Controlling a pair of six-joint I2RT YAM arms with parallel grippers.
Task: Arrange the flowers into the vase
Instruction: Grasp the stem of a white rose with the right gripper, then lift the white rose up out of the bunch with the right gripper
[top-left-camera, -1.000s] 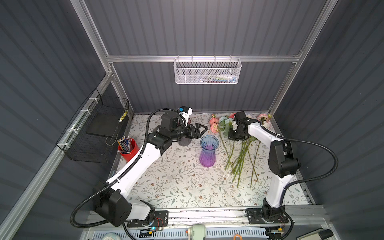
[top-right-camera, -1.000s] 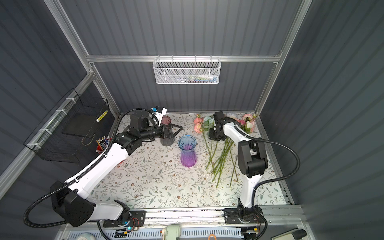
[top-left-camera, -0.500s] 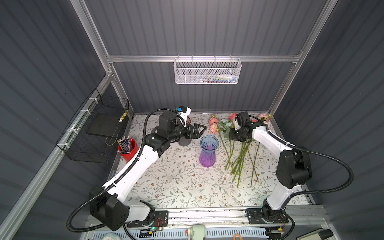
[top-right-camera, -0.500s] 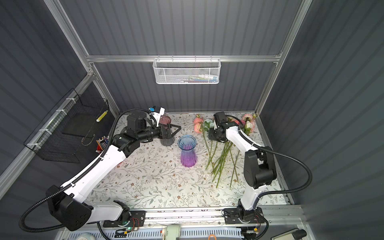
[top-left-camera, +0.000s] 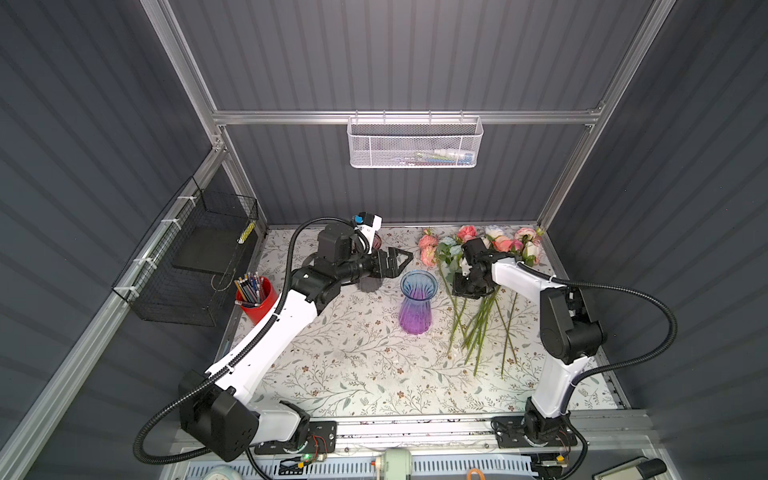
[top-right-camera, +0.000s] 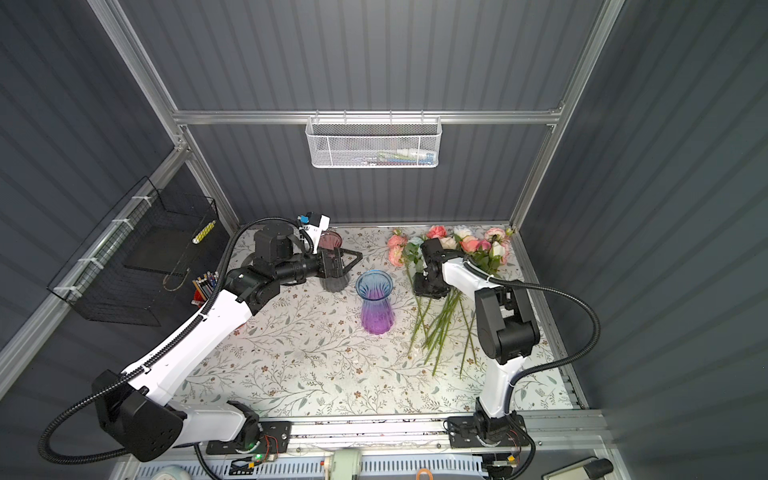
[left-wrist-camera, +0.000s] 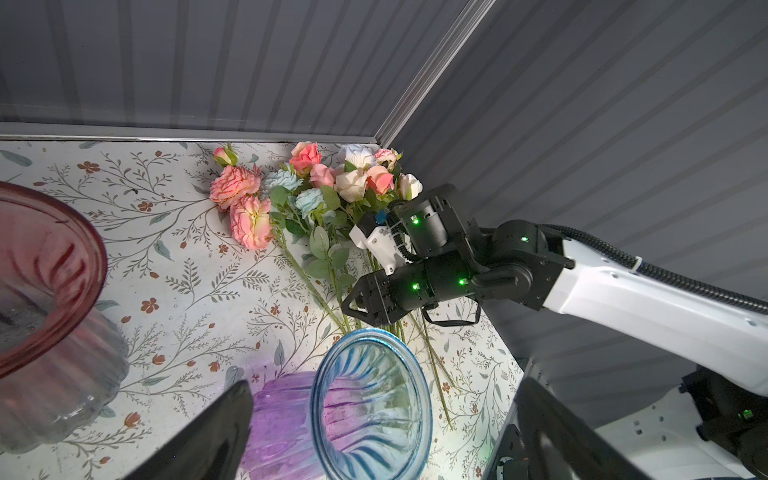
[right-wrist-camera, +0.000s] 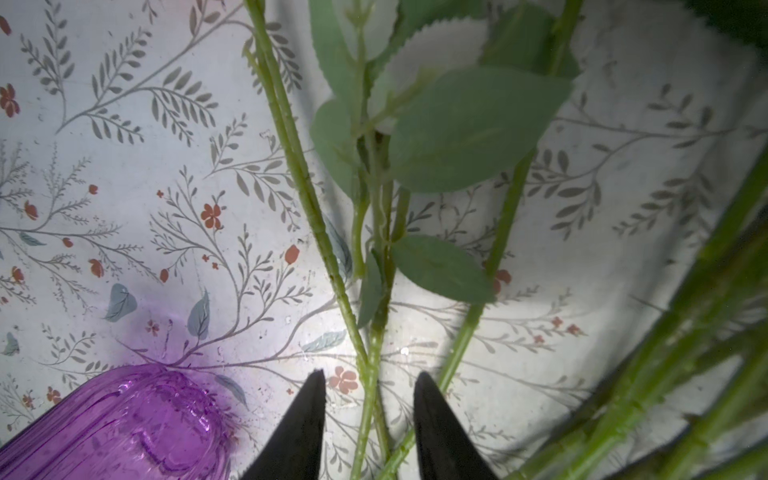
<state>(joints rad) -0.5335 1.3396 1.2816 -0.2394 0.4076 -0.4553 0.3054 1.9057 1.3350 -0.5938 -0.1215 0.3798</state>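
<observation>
The flowers (top-left-camera: 478, 249) lie in a bunch at the back right of the table, pink, coral, white and pale blue heads (left-wrist-camera: 311, 187) toward the back wall, green stems (top-right-camera: 440, 324) fanning forward. The blue-and-purple glass vase (top-left-camera: 417, 303) stands upright left of them, with nothing in it. My right gripper (right-wrist-camera: 370, 376) is low over the stems just right of the vase (right-wrist-camera: 124, 419). Its jaws stand apart with two stems (right-wrist-camera: 374, 291) between them, not pinched. My left gripper (top-left-camera: 407, 259) hovers wide open behind the vase, over its rim (left-wrist-camera: 370, 407), holding nothing.
A second, pink-rimmed glass vase (left-wrist-camera: 41, 282) stands at the back under my left wrist (top-right-camera: 330, 241). A red cup of pencils (top-left-camera: 255, 297) sits at the left edge below a black wire basket (top-left-camera: 195, 266). A white mesh basket (top-left-camera: 415, 143) hangs on the back wall.
My right gripper came forward and down from the flower heads to the stems, and its jaws went from shut to apart. The left arm has hardly moved.
</observation>
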